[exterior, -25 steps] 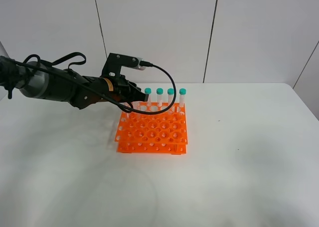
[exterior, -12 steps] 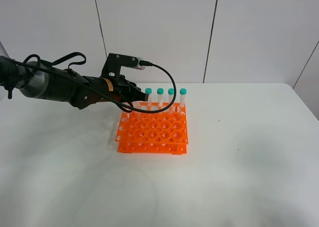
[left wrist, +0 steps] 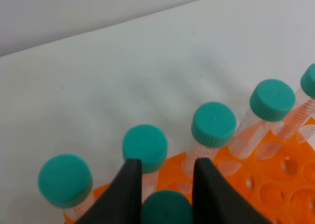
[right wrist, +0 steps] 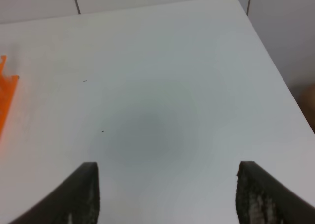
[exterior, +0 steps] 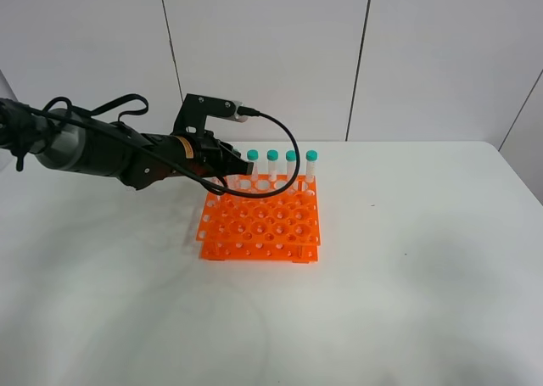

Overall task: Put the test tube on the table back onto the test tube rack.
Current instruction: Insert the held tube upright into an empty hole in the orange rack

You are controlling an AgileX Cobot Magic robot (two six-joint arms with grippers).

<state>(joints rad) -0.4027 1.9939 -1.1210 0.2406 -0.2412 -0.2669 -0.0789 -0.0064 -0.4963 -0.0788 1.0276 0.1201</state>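
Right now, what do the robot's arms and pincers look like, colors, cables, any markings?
The left arm is black with a greyish section near its base, a yellow band near the wrist and loose black cables looping over it. A black bracket on top carries the wrist camera. The left pincer has smooth black tapered fingers. The right pincer shows only dark, slightly scuffed fingertips; its arm is out of view.

Overlooking the table (exterior: 407, 284) from high in front, wrist views close over it, all sharing the orange rack (exterior: 261, 225).
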